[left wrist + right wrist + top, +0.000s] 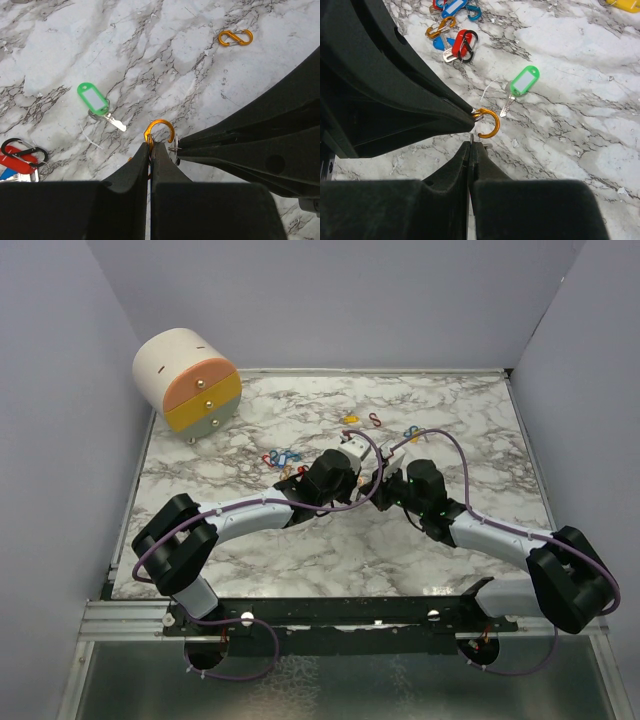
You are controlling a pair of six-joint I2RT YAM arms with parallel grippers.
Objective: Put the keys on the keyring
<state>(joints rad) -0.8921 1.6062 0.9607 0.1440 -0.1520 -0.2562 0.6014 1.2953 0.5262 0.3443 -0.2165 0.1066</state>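
Observation:
My left gripper (151, 145) is shut on an orange S-shaped wire clip (161, 131), whose open hook sticks out past the fingertips. It also shows in the right wrist view (490, 122). My right gripper (471, 143) is shut on a thin metal ring (175, 149), edge-on at its tips and held right beside the hook. Any tag on that ring is hidden. The two grippers meet tip to tip above the table's middle (374, 474). A green key tag (92, 98) with a small metal key lies on the marble just beyond; it also shows in the right wrist view (524, 80).
A red tag with a black clip (462, 42), blue tags (452, 6) and an orange clip (440, 27) lie in a cluster (283, 457). A loose orange clip (235, 37), a yellow tag (350, 420) and a red clip (374, 419) lie farther back. A round drawer cabinet (190, 380) stands back left.

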